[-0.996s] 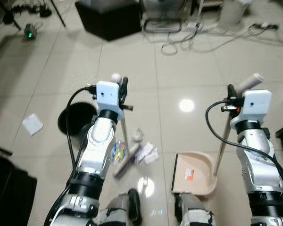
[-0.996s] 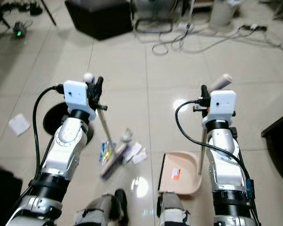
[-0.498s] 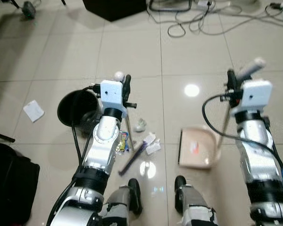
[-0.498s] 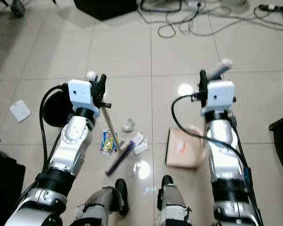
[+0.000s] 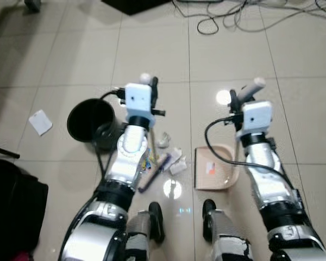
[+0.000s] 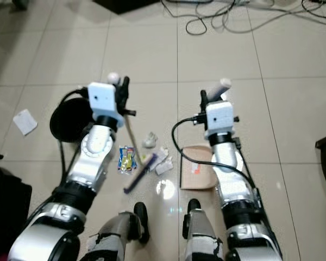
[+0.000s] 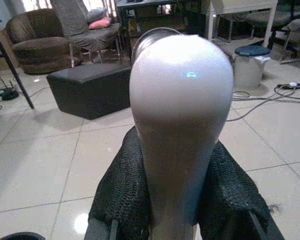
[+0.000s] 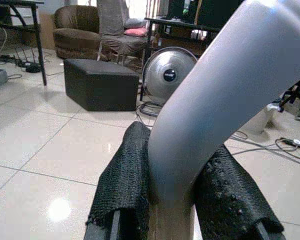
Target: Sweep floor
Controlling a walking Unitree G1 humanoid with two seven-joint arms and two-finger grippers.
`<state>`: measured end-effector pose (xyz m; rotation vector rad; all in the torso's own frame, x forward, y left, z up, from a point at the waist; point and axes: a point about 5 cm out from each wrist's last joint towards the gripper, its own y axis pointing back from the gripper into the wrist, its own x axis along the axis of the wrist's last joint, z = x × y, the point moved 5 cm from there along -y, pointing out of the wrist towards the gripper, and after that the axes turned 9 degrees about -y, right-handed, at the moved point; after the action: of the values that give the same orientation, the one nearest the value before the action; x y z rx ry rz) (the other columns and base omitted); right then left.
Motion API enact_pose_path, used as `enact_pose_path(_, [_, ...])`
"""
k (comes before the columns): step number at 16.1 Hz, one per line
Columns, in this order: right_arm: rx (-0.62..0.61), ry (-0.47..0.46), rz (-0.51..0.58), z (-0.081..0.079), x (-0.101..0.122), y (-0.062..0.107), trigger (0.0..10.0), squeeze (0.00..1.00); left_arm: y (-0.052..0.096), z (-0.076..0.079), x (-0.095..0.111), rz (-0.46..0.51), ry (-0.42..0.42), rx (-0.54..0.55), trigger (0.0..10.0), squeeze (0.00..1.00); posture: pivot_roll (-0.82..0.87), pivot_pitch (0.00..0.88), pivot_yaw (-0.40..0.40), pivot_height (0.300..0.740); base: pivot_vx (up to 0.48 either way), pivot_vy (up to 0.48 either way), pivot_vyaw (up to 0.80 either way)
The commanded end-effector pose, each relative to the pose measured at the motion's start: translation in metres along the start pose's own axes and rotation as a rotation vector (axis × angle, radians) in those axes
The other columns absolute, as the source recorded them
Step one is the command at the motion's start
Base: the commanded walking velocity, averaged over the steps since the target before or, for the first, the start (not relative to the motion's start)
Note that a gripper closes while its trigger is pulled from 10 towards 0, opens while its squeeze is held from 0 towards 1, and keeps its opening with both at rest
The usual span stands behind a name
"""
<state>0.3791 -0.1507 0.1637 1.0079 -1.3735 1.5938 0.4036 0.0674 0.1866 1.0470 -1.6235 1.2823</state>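
Observation:
My left gripper (image 5: 152,87) is shut on the white-tipped broom handle (image 7: 180,125), with black fingers (image 7: 121,192) on both sides. The broom's dark head (image 5: 154,172) rests on the tiled floor among the litter: crumpled white paper (image 5: 163,142), white scraps (image 5: 177,162) and a colourful wrapper (image 6: 127,160). My right gripper (image 5: 234,99) is shut on the grey handle (image 8: 225,100) of the beige dustpan (image 5: 226,175). The pan lies flat just right of the litter, with an orange-and-white sticker on it.
A black round bin (image 5: 91,119) stands left of the broom. A white paper piece (image 5: 40,122) lies farther left. Cables (image 5: 228,15) trail across the far floor, a black bag (image 5: 11,204) sits at the near left, and my feet (image 5: 152,217) are just behind the litter.
The camera has shifted. My right arm has swung inward and set the dustpan flat closer to the litter. The broom head sits nearer the scraps.

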Motion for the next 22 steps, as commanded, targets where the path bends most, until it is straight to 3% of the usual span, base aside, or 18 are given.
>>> enact_pose_path(1, [0.000, -0.035, -0.013, -0.009, -0.006, 0.003, 10.0, 0.00, 0.000, 0.000, -0.001, -0.007, 0.052, 0.029, 10.0, 0.00, 0.06, 0.374, 0.145, 0.740, 0.000, 0.000, 0.00])
enact_pose_path(5, [-0.015, -0.091, 0.010, -0.021, -0.001, -0.003, 10.0, 0.00, -0.007, 0.015, 0.008, -0.015, 0.173, 0.066, 10.0, 0.00, 0.05, 0.362, 0.144, 0.740, 0.000, 0.000, 0.00])
enact_pose_path(9, [-0.033, -0.116, 0.005, -0.021, -0.001, -0.005, 10.0, 0.00, -0.017, 0.019, 0.029, 0.016, 0.314, 0.091, 10.0, 0.00, 0.03, 0.340, 0.137, 0.740, 0.000, 0.000, 0.00])
enact_pose_path(10, [-0.039, -0.118, 0.002, -0.018, -0.002, -0.007, 10.0, 0.00, -0.020, 0.026, 0.041, 0.035, 0.407, 0.060, 10.0, 0.00, 0.03, 0.323, 0.132, 0.740, 0.000, 0.000, 0.00])
enact_pose_path(13, [-0.059, -0.118, -0.004, -0.010, -0.003, -0.009, 10.0, 0.00, -0.021, 0.041, 0.056, 0.079, 0.429, -0.037, 10.0, 0.00, 0.02, 0.289, 0.127, 0.740, 0.000, 0.000, 0.00])
enact_pose_path(17, [-0.068, -0.114, 0.014, -0.001, 0.002, -0.008, 10.0, 0.00, -0.023, 0.036, 0.072, 0.146, 0.447, -0.094, 10.0, 0.00, -0.01, 0.238, 0.120, 0.740, 0.000, 0.000, 0.00])
enact_pose_path(19, [-0.080, -0.112, 0.023, 0.009, 0.003, -0.002, 10.0, 0.00, -0.030, 0.019, 0.097, 0.239, 0.428, -0.138, 10.0, 0.00, -0.03, 0.198, 0.110, 0.740, 0.000, 0.000, 0.00])
enact_pose_path(22, [-0.104, -0.127, 0.017, 0.019, 0.000, 0.010, 10.0, 0.00, -0.037, -0.009, 0.120, 0.317, 0.383, -0.144, 10.0, 0.00, -0.03, 0.161, 0.109, 0.740, 0.000, 0.000, 0.00])
